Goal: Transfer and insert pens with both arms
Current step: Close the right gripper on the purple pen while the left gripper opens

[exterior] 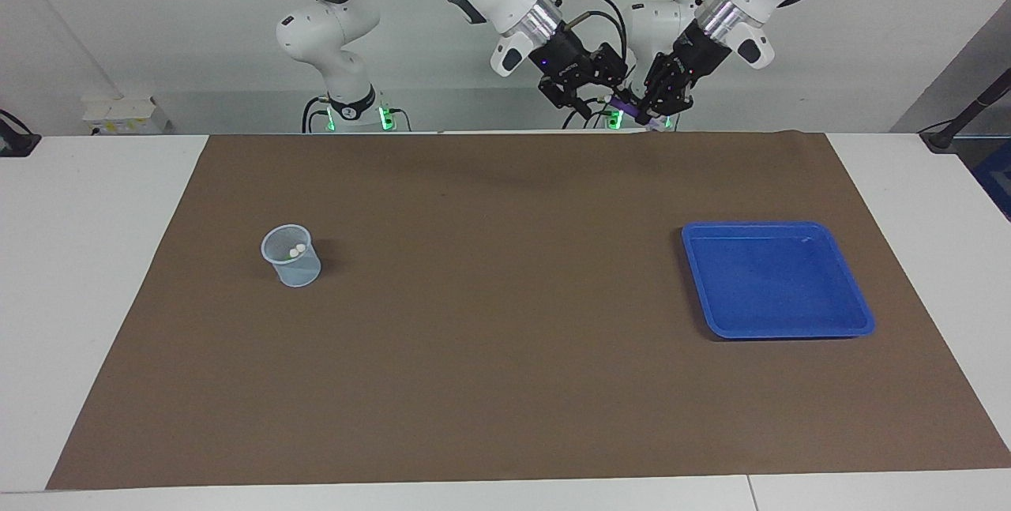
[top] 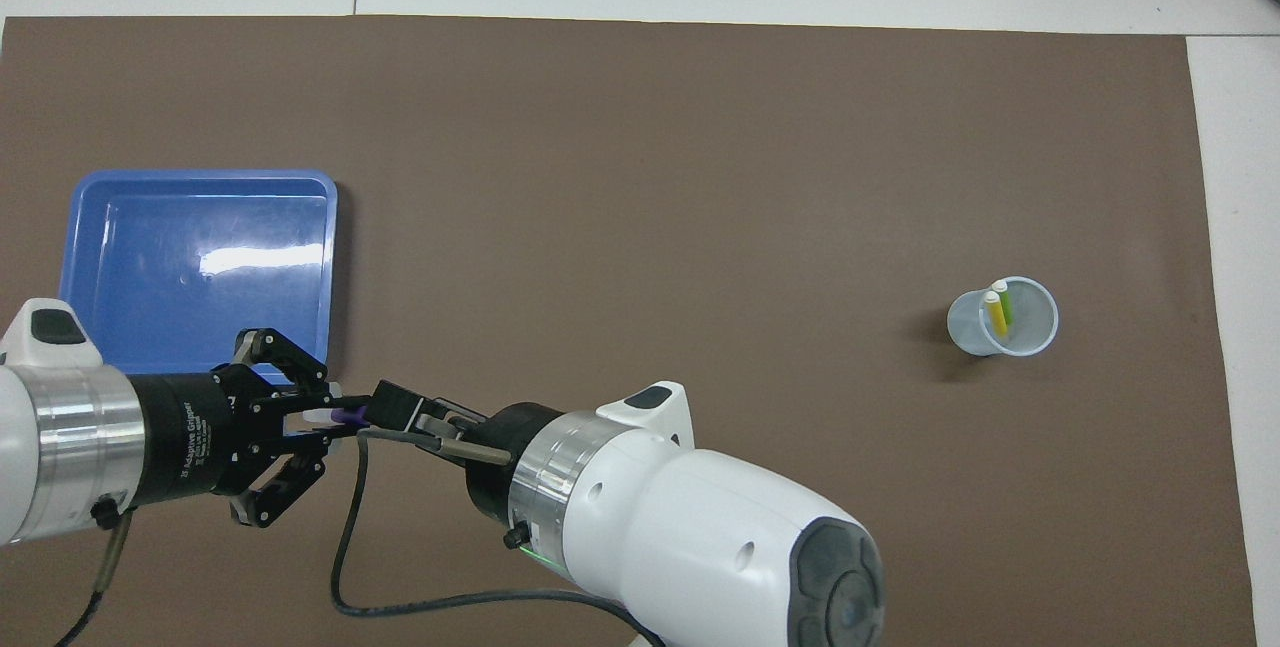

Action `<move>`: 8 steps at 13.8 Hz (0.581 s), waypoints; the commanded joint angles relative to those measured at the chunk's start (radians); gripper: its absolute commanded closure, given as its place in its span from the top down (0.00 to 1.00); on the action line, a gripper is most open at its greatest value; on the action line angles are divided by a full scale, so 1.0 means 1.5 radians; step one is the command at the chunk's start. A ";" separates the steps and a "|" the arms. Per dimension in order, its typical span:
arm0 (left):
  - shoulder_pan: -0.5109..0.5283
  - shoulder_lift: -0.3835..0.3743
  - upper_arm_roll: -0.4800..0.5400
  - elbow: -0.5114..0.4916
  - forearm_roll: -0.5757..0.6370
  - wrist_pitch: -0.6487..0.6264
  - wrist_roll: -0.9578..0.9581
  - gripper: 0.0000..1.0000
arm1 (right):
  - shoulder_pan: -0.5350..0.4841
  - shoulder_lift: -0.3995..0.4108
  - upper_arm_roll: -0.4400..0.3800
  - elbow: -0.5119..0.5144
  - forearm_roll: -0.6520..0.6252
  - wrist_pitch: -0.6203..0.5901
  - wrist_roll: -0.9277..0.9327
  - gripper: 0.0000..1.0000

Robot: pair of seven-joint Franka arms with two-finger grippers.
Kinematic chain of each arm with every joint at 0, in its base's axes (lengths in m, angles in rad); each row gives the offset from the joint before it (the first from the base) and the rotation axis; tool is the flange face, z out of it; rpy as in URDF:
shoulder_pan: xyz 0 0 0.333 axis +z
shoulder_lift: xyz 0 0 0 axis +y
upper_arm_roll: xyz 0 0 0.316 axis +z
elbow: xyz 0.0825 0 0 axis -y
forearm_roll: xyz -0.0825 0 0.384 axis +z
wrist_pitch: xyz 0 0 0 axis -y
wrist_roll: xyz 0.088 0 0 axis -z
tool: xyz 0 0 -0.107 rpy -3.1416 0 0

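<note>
Handover time over the robots' edge of the wide brown mat (exterior: 505, 321)! The empty blue plastic tray (exterior: 778, 280) sits at the left arm's end. The left gripper (top: 335, 417), clenched on the slim purple pen (top: 350, 415), points its long axis straight at the right gripper (top: 400, 412), jaws around the free end, grip undecided. The clear plastic cup (top: 1003, 317), holding the yellow pen (top: 996, 314) and green pen (top: 1005, 301), waits near the right arm's end, open mat between.

A white table (exterior: 95, 274) carries a big brown mat (exterior: 505, 353) that covers most of its top. On the mat, toward the left arm's end, a shallow blue tray (exterior: 864, 323) lies flat. Well apart from it, toward the right arm's end, a small clear cup (exterior: 298, 272) stands upright. White table edge shows around the mat at both ends.
</note>
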 commanded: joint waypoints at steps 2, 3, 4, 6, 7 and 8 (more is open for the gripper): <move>-0.011 -0.015 0.005 -0.019 -0.009 0.019 -0.010 0.00 | -0.001 0.002 0.004 0.006 0.012 0.008 0.012 0.62; -0.011 -0.015 0.005 -0.019 -0.009 0.019 -0.010 0.00 | -0.001 0.002 0.003 0.006 0.012 0.008 0.011 0.58; -0.011 -0.015 0.005 -0.020 -0.010 0.019 -0.010 0.00 | -0.001 0.002 0.004 0.006 0.012 0.011 0.012 0.51; -0.011 -0.015 0.006 -0.020 -0.009 0.019 -0.010 0.00 | 0.000 0.002 0.005 0.005 0.012 0.022 0.011 0.43; -0.011 -0.015 0.006 -0.020 -0.010 0.019 -0.011 0.00 | 0.000 0.003 0.006 0.005 0.013 0.023 0.011 0.35; -0.010 -0.015 0.006 -0.019 -0.009 0.020 -0.016 0.00 | 0.000 0.003 0.006 0.005 0.012 0.026 0.011 0.31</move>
